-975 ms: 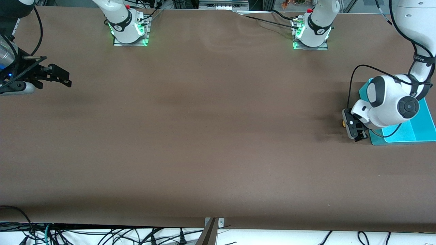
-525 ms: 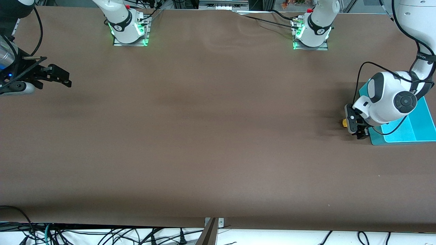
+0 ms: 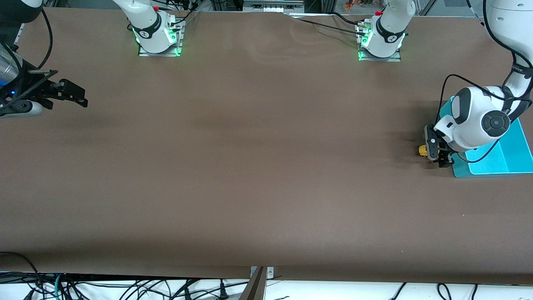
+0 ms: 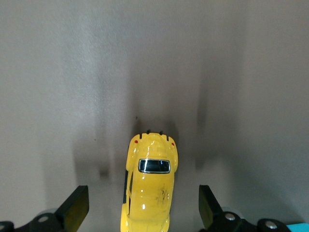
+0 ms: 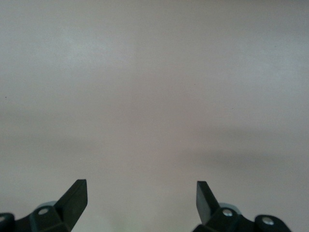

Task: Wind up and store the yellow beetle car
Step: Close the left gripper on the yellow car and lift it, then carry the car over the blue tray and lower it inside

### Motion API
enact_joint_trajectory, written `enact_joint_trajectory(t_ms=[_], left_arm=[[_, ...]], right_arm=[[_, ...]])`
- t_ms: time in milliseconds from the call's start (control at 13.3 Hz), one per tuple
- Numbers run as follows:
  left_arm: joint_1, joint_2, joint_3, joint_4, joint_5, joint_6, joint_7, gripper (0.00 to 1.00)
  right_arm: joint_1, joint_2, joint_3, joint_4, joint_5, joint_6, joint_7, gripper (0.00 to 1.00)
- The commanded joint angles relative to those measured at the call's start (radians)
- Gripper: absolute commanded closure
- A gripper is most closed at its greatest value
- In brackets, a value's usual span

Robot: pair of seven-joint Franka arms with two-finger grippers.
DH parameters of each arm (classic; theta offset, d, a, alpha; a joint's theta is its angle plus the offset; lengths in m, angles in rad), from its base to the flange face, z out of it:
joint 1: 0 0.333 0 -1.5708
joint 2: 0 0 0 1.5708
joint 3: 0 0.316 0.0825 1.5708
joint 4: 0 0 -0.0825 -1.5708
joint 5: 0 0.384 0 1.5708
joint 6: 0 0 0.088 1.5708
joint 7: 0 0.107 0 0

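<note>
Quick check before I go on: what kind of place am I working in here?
Most likely a robotics lab bench: two arm bases bolted to a brown-covered table, loose cables along its edge, and only a yellow toy car beside a blue tray.

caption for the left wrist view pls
Open left hand straddling the yellow beetle car on the brown table.

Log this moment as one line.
left gripper: open, straddling yellow beetle car | right gripper: open, waiting | car beside blue tray
</note>
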Motion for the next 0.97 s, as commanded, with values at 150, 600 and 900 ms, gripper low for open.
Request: enact_joint_trajectory(t_ms=[150, 600, 900], left_arm=[[0.046, 0.033, -0.009, -0.022, 0.066, 0.086, 0.017, 0.09], [0.041, 0.03, -0.013, -0.013, 0.066, 0.094, 0.006, 0.82], [0.035, 0.003, -0.043, 0.028, 0.047, 0.012, -0.029, 0.84]], right_arm=[[0.001, 0.007, -0.001, 0.019, 0.003, -0.019, 0.016, 0.0], [0.001, 0.006, -0.003, 0.019, 0.005, -0.019, 0.016, 0.0], [0.001, 0.007, -0.001, 0.021, 0.006, -0.015, 0.016, 0.0]])
